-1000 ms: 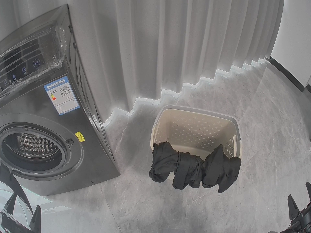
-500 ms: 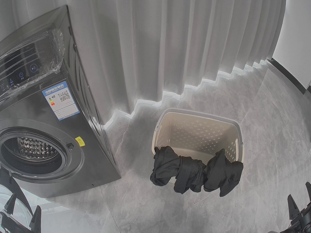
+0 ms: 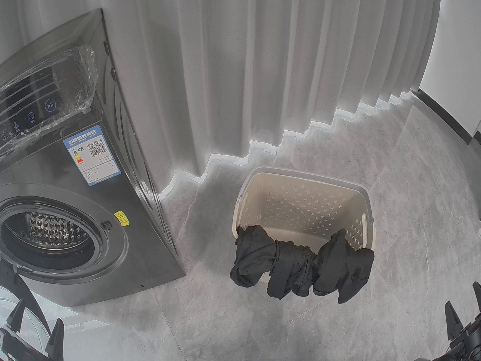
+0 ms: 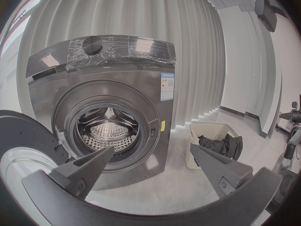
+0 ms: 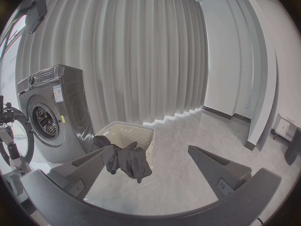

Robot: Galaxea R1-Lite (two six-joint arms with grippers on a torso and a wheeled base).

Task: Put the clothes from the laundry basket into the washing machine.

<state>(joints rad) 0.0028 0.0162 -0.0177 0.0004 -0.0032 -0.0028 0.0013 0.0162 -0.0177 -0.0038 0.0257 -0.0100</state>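
Aiming mid-bundle on clothes [image 3: 300,269], we hover clear of laundry basket [image 3: 305,172] rim; left pincer [image 4: 151,148], right pincer [image 5: 150,149] wide, empty.

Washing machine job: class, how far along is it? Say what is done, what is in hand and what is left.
Done: the door of the washing machine stands open; its drum shows no clothes. In hand: nothing; the left gripper and right gripper are open and empty. Left: the black clothes draped over the laundry basket rim must be picked up and loaded.
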